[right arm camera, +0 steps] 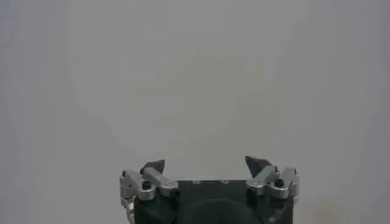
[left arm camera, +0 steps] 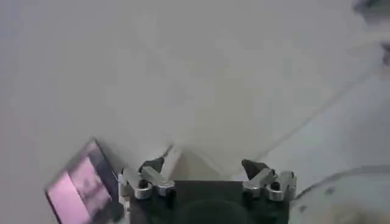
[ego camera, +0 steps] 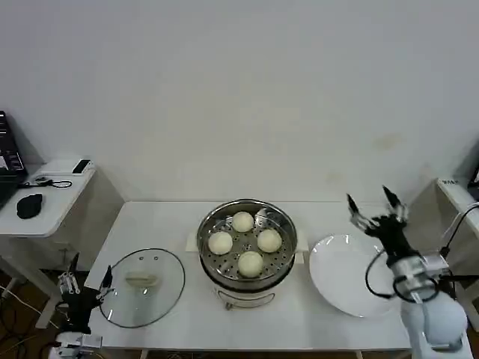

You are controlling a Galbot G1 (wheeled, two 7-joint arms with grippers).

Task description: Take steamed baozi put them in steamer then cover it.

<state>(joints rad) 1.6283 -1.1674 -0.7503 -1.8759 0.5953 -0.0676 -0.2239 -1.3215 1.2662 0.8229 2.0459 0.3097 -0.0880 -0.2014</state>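
Baozi (ego camera: 245,241) in steamer (ego camera: 281,224), unlabelled

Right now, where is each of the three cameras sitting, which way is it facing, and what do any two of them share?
Head view: on the head, looking down at the table; steamer holds four baozi; left gripper by the cover, right gripper above the plate.
Left wrist view: faces the wall; open left gripper.
Right wrist view: faces the blank wall; open right gripper.
Shared: head and left wrist views both catch the cover.

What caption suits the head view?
Four baozi sit in the steamer; cover lies beside it, both arms idle.
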